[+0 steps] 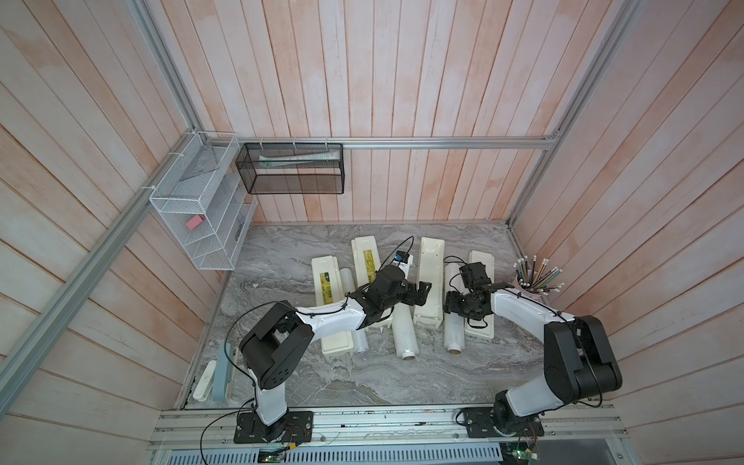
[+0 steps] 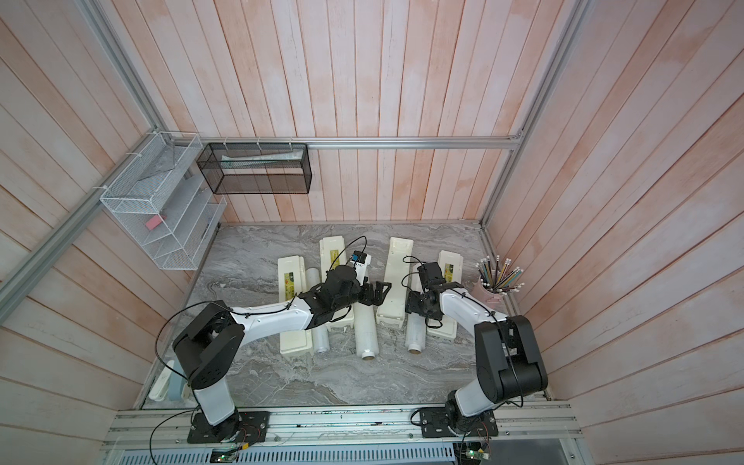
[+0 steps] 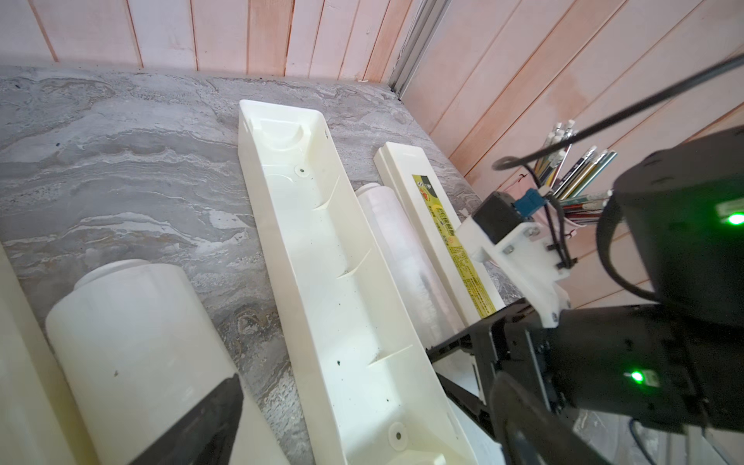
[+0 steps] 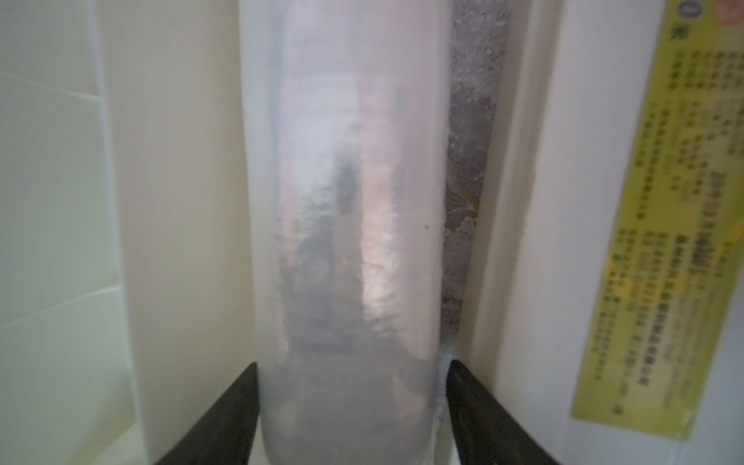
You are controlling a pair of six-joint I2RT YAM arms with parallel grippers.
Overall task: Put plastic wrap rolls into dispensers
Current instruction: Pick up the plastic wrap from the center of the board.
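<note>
The right pincer (image 4: 352,366) straddles a long translucent-white plastic wrap roll (image 4: 350,181) lying on the grey marble table, its black fingers (image 4: 225,414) still part open on both sides. Just outside one finger lies an open cream plastic dispenser box (image 4: 173,201); outside the other lies a closed cream dispenser (image 4: 583,181) with a yellow label. The left pincer (image 1: 418,294) stands wide and empty above a second white roll (image 1: 404,334), beside that open box.

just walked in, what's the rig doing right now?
No roll is loaded yet. The right end effector straddles the right roll, which lies on the table between the open dispenser and a closed dispenser. The left end effector hangs open over the middle roll, beside that open dispenser.
</note>
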